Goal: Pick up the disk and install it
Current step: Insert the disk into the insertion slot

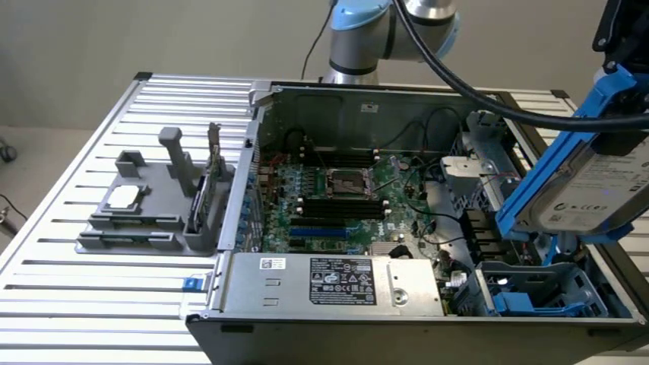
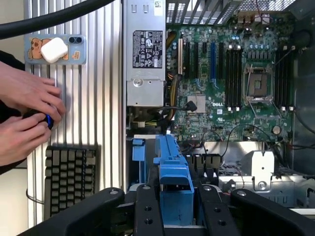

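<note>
We think this is a lab or workshop: an open computer (image 1: 365,114) lies on a metal table (image 1: 61,304), with a robot arm (image 1: 355,30), a keyboard (image 2: 69,179) and a phone (image 2: 76,55) nearby.

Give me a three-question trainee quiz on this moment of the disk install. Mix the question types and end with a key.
1. True or false: the flat silver hard drive in its blue plastic carrier lies on the slatted metal table.
2. Multiple choice: what grips the drive's carrier? A) a suction cup B) the arm's black gripper C) nothing
3. Fill in: in the exterior view, the drive hangs tilted over the open grey computer case's ______ end (that view's left or right).
Key: 1 false, it hangs in the air, off the table. 2 B. 3 right.
</note>
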Controlling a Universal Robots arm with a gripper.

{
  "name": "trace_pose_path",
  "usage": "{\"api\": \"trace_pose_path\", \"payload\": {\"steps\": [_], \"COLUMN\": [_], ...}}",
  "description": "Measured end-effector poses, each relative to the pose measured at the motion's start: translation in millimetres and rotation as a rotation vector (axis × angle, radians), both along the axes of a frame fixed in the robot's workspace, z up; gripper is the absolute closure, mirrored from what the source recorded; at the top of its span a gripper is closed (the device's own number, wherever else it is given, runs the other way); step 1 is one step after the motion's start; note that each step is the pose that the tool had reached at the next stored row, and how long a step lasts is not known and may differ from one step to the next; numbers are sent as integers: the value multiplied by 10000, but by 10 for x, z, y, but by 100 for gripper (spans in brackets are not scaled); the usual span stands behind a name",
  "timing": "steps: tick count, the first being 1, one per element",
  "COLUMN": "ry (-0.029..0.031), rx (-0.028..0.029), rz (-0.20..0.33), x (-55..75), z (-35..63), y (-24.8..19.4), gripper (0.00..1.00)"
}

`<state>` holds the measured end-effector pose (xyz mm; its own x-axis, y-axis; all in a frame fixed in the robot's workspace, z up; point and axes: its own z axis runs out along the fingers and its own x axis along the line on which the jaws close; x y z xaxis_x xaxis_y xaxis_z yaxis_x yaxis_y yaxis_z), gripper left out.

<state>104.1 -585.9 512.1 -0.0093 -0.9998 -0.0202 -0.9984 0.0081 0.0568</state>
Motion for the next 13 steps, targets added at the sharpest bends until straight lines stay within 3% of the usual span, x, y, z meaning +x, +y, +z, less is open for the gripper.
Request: {"api": "trace_pose_path", "payload": {"steps": [13], "ry": [-4], "rx": [-41], "rz": [-1], "x": [141], "z": [-236], "y": [-21], "gripper": [67]}}
